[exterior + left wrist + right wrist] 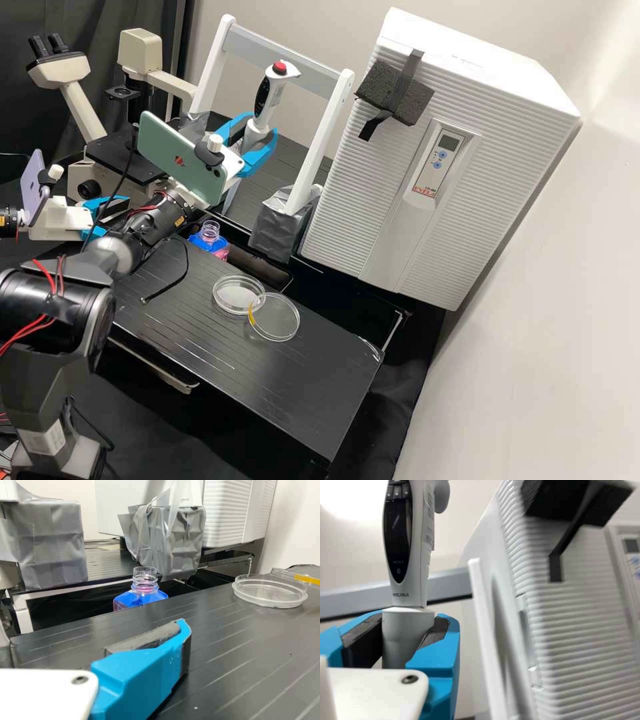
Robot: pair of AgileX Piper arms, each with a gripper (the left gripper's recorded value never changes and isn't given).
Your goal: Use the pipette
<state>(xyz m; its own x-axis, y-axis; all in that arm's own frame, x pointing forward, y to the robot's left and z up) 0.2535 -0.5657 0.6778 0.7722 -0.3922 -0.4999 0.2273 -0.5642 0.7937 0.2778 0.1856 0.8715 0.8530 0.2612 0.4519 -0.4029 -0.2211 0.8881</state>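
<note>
From the high view, the right gripper [257, 141] pinches the pipette [270, 93] low on its body and holds it upright over the far side of the bench [280, 373], in front of a white frame [320, 127], with the red button on top. The left gripper [100, 217] sits low at the near left. I count one open bottle [212, 240] of blue-pink liquid between the two grippers and two clear round dishes [237, 291], touching at their rims near the middle. There is also one microscope [80, 100] far left and one white ribbed cabinet [460, 160] on the right.

In the left wrist view, one blue finger [150, 670] lies just above the bench. Its pad is bare with nothing against it, so I take this pincer to be spread and empty. The bottle is ahead, and the dishes are off to the right.

In the right wrist view, both blue fingers press on the pipette's white lower barrel. Its tip end is hidden.

I judge the pickup done and the drawing of liquid not yet begun. The next move calls for carrying the pipette nearer and leftward, keeping it plumb, then lowering it squarely into the bottle's narrow neck
</note>
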